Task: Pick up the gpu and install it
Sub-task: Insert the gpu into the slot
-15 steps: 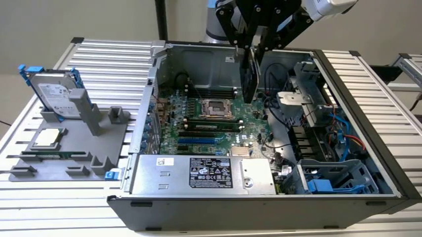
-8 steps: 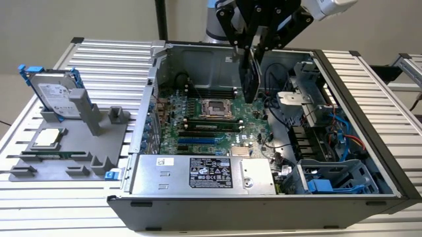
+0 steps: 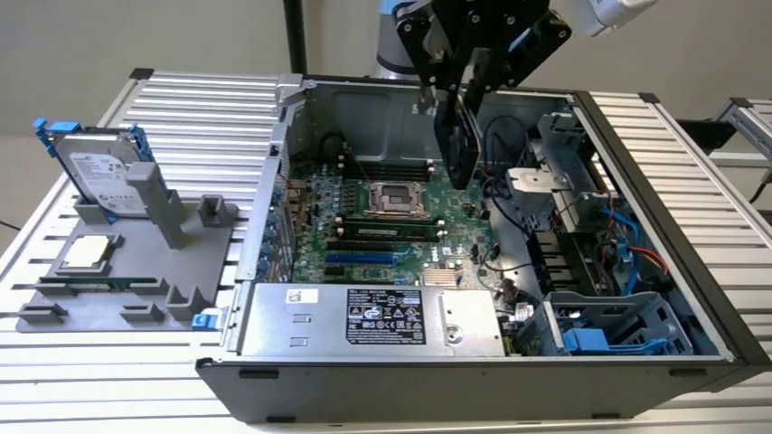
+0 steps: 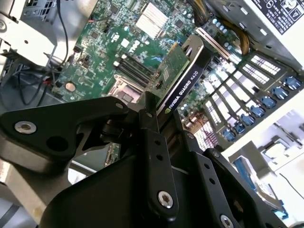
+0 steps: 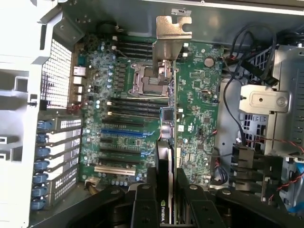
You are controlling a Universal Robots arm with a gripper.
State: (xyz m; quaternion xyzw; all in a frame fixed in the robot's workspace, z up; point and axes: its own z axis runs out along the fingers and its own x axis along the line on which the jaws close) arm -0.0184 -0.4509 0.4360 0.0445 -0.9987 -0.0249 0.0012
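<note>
While my gripper (image 3: 468, 95) clamps the gpu (image 3: 458, 149) edge-on | card hangs below my fingers (image 4: 154, 142), clear above the motherboard (image 3: 362, 226) | advise: square its edge to the slots (image 5: 124, 134), bracket (image 5: 173, 33) toward rear openings (image 5: 57, 142).

The tabletop (image 3: 193, 99) is a silvery surface of ribbed slats. An open black computer case (image 3: 483, 384) lies across its middle. A grey holder tray (image 3: 133, 271) sits just beside the case, near the tabletop's edge on the exterior view's left.
</note>
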